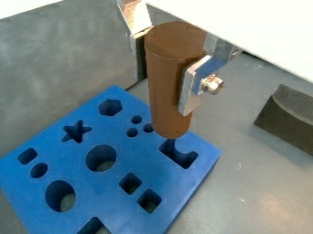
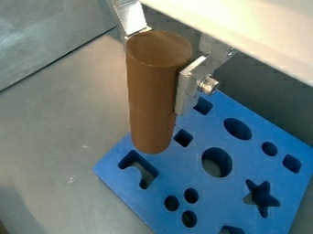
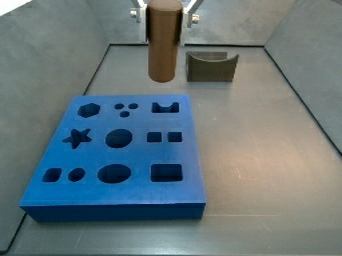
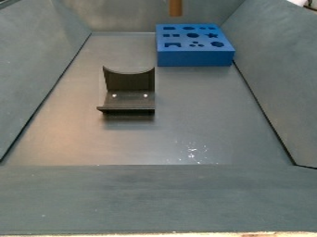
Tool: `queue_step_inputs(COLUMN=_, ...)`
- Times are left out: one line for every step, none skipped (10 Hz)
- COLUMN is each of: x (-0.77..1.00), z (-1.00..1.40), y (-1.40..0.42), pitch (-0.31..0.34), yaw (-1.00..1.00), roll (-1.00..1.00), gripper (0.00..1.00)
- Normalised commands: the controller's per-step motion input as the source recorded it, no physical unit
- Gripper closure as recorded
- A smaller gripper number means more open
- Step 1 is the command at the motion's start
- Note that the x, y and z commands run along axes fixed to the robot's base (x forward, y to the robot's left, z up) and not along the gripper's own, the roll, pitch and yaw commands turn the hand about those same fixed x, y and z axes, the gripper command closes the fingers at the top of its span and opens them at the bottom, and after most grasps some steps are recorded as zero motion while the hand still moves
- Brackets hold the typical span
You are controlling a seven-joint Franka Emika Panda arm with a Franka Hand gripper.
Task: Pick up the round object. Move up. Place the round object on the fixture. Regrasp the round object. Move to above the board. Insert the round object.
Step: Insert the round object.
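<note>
My gripper [image 1: 171, 84] is shut on the round object [image 1: 169, 55], a brown wooden cylinder held upright between the silver fingers [image 1: 191, 87]. Both wrist views show this grip [image 2: 159, 82]. In a side view the peg [image 3: 162, 45] hangs from the gripper [image 3: 163, 14] above the far edge of the blue board [image 3: 140, 155], near its notched hole. The board's star, hexagon, circle and square holes lie below the peg in both wrist views [image 1: 110, 178] [image 2: 230, 187]. The dark fixture [image 3: 211, 66] stands empty beyond the board.
Grey sloped walls enclose the grey floor [image 3: 267, 140]. In a side view the fixture [image 4: 126, 93] stands mid-floor and the board [image 4: 198, 56] lies at the far end; the gripper is out of that view. The fixture's edge [image 1: 288, 114] shows in a wrist view.
</note>
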Motion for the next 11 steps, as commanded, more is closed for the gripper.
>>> queue_step_inputs(x=0.00, z=0.00, y=-0.07, pitch=0.000, yaw=0.00, roll=0.00, gripper=1.00)
queue_step_inputs(x=0.00, z=-0.05, y=-0.12, pitch=0.000, yaw=0.00, roll=0.00, gripper=1.00)
queue_step_inputs(x=-0.02, z=-0.08, y=-0.17, pitch=0.000, yaw=0.00, roll=0.00, gripper=1.00)
queue_step_inputs(x=-0.18, z=-0.17, y=-0.23, pitch=0.000, yaw=0.00, roll=0.00, gripper=1.00)
queue_step_inputs(x=-0.42, z=-0.21, y=-0.41, pitch=0.000, yaw=0.00, roll=0.00, gripper=1.00)
queue_step_inputs(x=-0.53, z=-0.27, y=-0.48, pitch=0.000, yaw=0.00, roll=0.00, gripper=1.00)
queue_step_inputs(x=-0.67, z=-0.32, y=-0.52, pitch=0.000, yaw=-0.03, roll=0.00, gripper=1.00)
queue_step_inputs(x=-0.61, z=-0.33, y=-0.47, pitch=0.000, yaw=-0.03, roll=0.00, gripper=1.00)
queue_step_inputs(x=-0.41, z=-0.19, y=-0.26, pitch=0.000, yaw=-0.05, roll=0.00, gripper=1.00)
queue_step_inputs(x=0.00, z=0.00, y=-0.03, pitch=0.000, yaw=-0.18, roll=-0.15, gripper=1.00)
queue_step_inputs(x=-0.03, z=-0.23, y=0.00, pitch=0.043, yaw=-0.43, roll=-0.75, gripper=1.00)
